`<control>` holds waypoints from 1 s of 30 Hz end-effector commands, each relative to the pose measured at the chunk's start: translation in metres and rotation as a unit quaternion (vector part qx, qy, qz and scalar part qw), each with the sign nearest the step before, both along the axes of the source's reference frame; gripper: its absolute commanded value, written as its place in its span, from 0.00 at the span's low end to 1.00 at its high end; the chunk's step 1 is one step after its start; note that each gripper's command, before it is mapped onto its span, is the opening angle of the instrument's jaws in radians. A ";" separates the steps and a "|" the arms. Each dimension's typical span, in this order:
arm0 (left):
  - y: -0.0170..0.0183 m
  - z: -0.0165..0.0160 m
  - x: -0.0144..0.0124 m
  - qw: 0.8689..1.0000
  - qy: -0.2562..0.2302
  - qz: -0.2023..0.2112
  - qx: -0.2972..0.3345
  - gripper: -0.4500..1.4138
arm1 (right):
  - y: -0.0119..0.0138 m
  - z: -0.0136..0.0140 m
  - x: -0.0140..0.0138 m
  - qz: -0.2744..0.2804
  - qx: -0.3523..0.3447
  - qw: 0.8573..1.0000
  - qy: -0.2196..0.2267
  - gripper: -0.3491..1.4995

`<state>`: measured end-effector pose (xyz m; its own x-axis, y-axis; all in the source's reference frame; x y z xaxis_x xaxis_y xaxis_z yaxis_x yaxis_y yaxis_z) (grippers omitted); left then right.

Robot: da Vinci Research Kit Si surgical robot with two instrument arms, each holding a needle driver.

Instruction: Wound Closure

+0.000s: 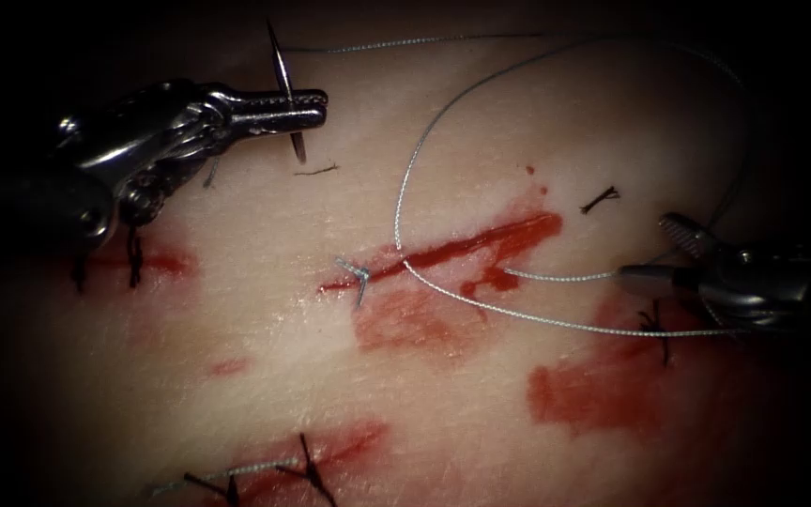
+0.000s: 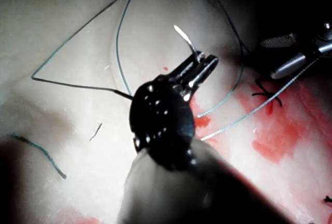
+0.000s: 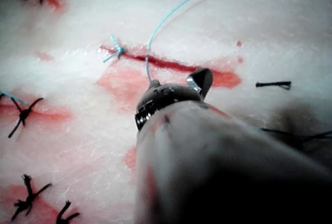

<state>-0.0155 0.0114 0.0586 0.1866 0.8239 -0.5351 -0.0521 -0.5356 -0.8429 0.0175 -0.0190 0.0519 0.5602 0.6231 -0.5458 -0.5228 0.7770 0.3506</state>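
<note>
My left tool (image 1: 316,105) hangs above the tissue (image 1: 265,329) left of the cut (image 1: 462,246), jaws shut on the curved needle (image 1: 285,66) near the middle of its curve; the needle (image 2: 183,36) is clear of the tissue. Pale thread (image 1: 424,141) trails from it in a wide loop down to the cut, then runs off to the right. A tied knot (image 1: 359,272) sits at the cut's left end and is also in the right wrist view as the knot (image 3: 115,52). My right tool (image 1: 665,253) stands right of the cut, open and holding nothing, with a thread strand (image 1: 556,277) at its lower jaw.
Older dark stitches lie at the left (image 1: 133,263), right (image 1: 657,329) and bottom (image 1: 310,467). Short cut thread ends (image 1: 601,197) lie loose on the tissue. Red fluid (image 1: 603,385) stains patches below and right of the cut.
</note>
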 end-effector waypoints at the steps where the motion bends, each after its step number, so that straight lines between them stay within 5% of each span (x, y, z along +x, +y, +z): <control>1: -0.0001 0.0006 -0.0005 1.000 0.000 0.000 0.000 0.00 | -0.0005 0.0008 0.0039 -0.016 -0.011 1.000 0.001 0.81; 6: -0.0002 0.0006 -0.0006 1.000 0.000 0.000 0.000 0.00 | -0.0019 0.0040 0.0098 -0.038 -0.013 0.999 0.022 0.80; 12: -0.0002 0.0005 -0.0007 1.000 0.001 -0.001 0.000 0.00 | -0.0053 0.0069 0.0122 -0.058 -0.004 0.998 0.020 0.77; 17: -0.0002 0.0005 -0.0007 1.000 0.001 -0.001 0.000 0.00 | -0.0058 0.0083 0.0125 -0.067 -0.004 0.998 0.014 0.75; 20: -0.0002 0.0005 -0.0007 1.000 0.001 -0.001 0.000 0.00 | -0.0053 0.0085 0.0121 -0.067 -0.003 0.998 0.015 0.61; 24: -0.0002 0.0005 -0.0007 1.000 0.001 -0.001 0.000 0.00 | -0.0053 0.0094 0.0123 -0.045 -0.003 0.999 0.004 0.63; 30: -0.0003 0.0005 -0.0007 1.000 0.000 -0.001 0.000 0.00 | -0.0064 0.0117 0.0119 -0.056 -0.003 0.998 -0.015 0.53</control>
